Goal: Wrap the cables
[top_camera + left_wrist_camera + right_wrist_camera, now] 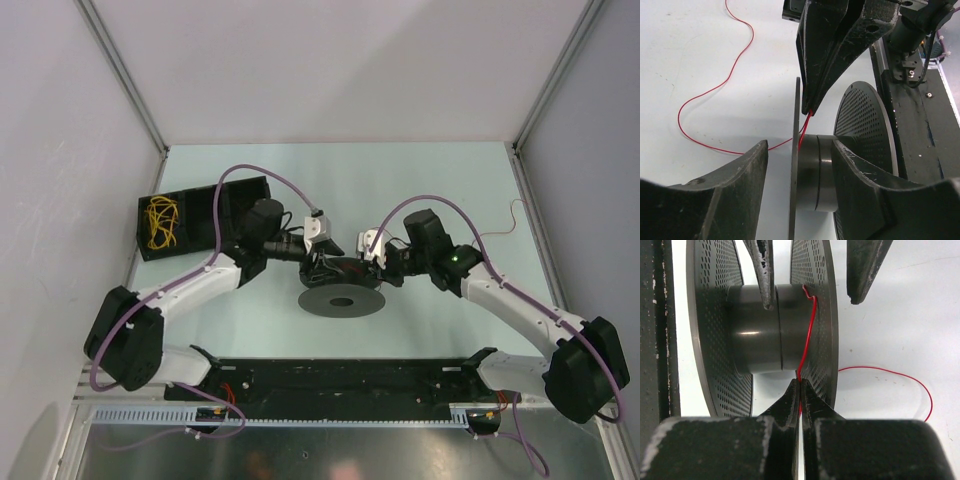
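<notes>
The wire (807,335) looks thread-light and springy, best pinched close to the spool (755,335), as the shut right jaws do at their tips. The left jaws gape astride one flange (796,150).

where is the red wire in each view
top external: the red wire is a faint curl at far right.
left wrist: red wire loops across the left, up into the right gripper.
right wrist: red wire at centre, over the spool, held by the right gripper.
shared landmark: the spool.
</notes>
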{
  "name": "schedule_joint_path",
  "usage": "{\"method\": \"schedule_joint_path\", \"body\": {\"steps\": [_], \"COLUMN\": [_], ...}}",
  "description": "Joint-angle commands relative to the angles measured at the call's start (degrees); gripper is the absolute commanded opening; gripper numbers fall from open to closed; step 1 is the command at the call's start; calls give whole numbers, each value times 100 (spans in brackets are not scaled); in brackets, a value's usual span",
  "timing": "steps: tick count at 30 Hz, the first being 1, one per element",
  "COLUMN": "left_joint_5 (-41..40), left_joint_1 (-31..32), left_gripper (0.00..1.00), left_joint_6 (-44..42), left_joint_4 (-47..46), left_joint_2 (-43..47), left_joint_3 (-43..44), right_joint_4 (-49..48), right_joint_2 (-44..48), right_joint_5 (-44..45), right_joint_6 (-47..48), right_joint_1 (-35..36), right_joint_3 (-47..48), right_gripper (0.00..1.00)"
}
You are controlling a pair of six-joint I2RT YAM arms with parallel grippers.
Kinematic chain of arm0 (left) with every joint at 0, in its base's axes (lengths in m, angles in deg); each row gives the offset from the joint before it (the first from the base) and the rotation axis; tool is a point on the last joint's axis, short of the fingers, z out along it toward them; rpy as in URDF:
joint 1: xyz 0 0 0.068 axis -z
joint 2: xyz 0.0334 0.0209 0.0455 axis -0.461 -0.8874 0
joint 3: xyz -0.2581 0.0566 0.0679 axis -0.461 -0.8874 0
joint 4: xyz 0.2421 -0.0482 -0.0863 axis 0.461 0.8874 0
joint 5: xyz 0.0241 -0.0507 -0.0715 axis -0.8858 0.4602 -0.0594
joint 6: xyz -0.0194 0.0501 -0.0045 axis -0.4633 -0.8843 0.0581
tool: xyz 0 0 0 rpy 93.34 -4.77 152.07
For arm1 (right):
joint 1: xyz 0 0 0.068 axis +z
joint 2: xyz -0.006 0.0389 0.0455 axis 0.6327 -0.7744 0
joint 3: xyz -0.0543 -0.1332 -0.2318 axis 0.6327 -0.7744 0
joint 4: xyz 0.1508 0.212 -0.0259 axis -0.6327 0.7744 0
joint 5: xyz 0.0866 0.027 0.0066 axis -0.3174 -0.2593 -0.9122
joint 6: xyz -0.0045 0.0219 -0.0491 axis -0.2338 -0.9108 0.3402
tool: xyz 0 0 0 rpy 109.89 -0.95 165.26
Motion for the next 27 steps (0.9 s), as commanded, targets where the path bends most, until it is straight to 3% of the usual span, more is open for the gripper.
{"method": "schedule_joint_path", "body": {"steps": [1,15,27], "left_joint_5": [-183,-394,-223], "left_joint_1": [86,229,232], "left_gripper": [57,40,2], "left_joint_6": [41,-46,270], "left_joint_4": [-420,-581,-581], "left_joint_2": [-63,-359,-334], "left_joint_3": [-47,-21,8], "right_joint_4": [-296,-470,-474], "right_joint_2": [140,103,110], "right_joint_5": [22,22,76], "right_joint_6": [-109,-182,-167], "right_joint_1": [31,30,28], "right_joint_3": [-54,-131,-160], "right_gripper": [0,0,0]}}
